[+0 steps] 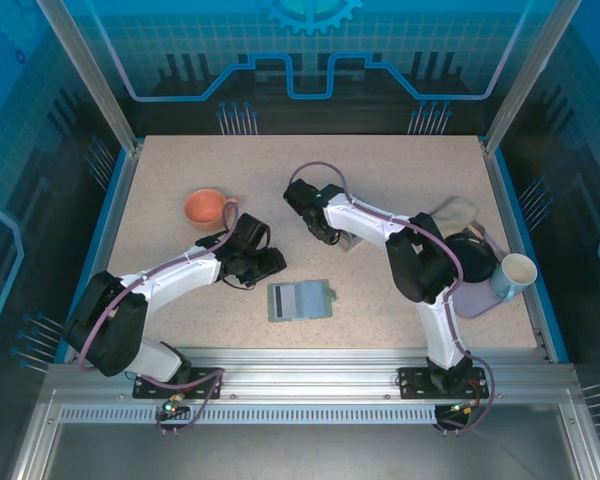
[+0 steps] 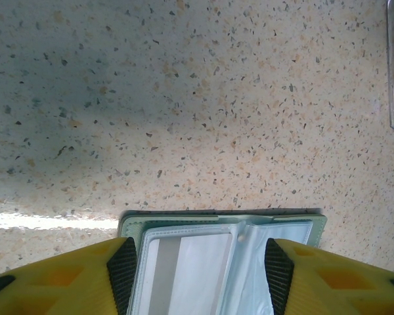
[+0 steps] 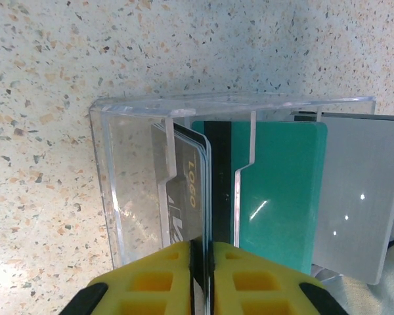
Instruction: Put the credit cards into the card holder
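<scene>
Between tight right fingers (image 3: 157,283), dark card (image 3: 188,194).

Credit cards (image 3: 282,197): four. Card holder (image 1: 300,299): one. Clear box (image 3: 128,138): one. Cups (image 1: 206,208): two.

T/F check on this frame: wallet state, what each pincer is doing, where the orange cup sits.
1. The wallet lies open on the table. True.
2. The right pincer is shut on the teal card. False: it pinches the dark card.
3. The left pincer is open. True.
4. The orange cup stands at the table's right edge. False: it's on the left side, beyond the left pincer.
</scene>
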